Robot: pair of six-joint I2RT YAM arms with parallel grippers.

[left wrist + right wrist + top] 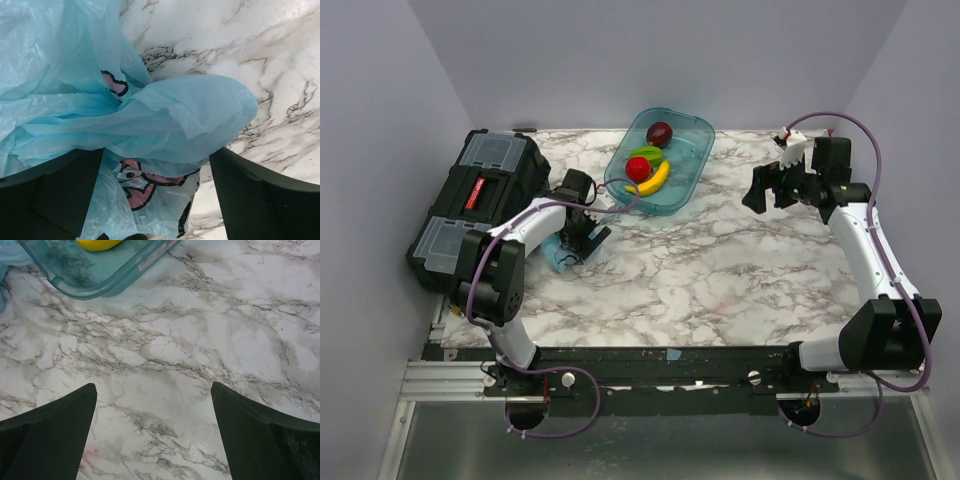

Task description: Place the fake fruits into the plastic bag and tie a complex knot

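L pincer (157,155): jaws wide apart. Both fingers (55,195) straddle a fold of the bag (165,120); as far as I can tell they are not squeezing it.
L pincer pos.: low over the left side of the table (720,270), just beside the black toolbox (470,205), pointing down onto the bag.
Bag state: light-blue, thin, crumpled on the marble. Pink-and-white cartoon print shows betw. the fingers. In the top view I see only a small blue patch under the L pincer.
Bag mouth: cannot tell where it lies; the folds hide it.
R pincer (154,387): jaws wide apart, bare marble below them.
R pincer pos.: raised at the right rear of the table, well apart from the bag.
Tray (700,160): clear teal oval, rear centre of the table, near the L pincer but not touching it.
Fruits: all four in the tray, apart from the bag.
Fruit layout: banana (653,180) along the near edge, red ball (640,167) touching it, green piece (648,153) just behind the red ball, maroon ball (659,133) at the far end.
R wrist view: tray corner at top left w/ the banana's end inside.
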